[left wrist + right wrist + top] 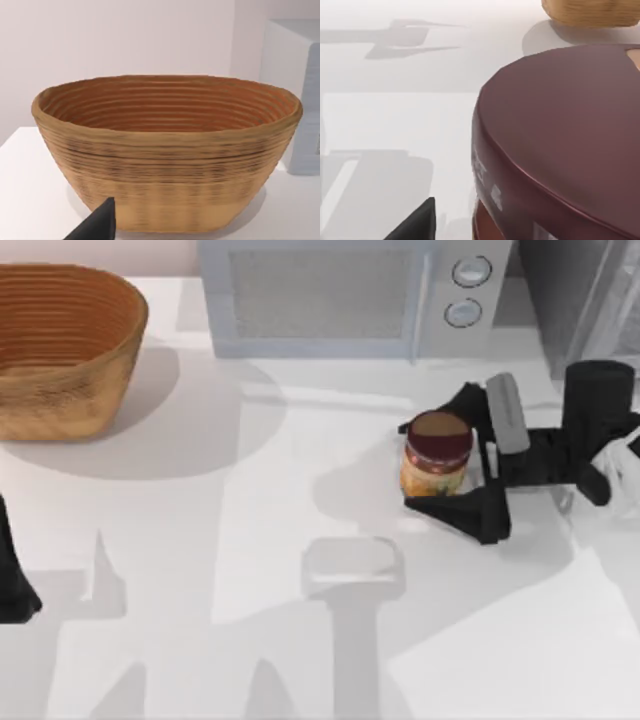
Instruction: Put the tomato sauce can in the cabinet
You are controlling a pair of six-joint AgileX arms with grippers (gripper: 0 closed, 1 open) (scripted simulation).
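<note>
The tomato sauce can (437,453) stands upright on the table right of centre, with a maroon top and a yellow-orange label. My right gripper (412,465) reaches in from the right and is open, one finger on each side of the can. In the right wrist view the can's maroon lid (560,135) is very close, and a black fingertip (420,222) stands apart from it. The dark grey cabinet (575,300) is at the back right corner. My left arm is parked at the table's left edge (12,580), and its fingertip (100,222) shows before the basket.
A pale microwave (340,295) with two round knobs stands at the back centre, just left of the cabinet. A woven basket (60,345) (167,150) sits at the back left. White table (250,540) stretches across the front and middle.
</note>
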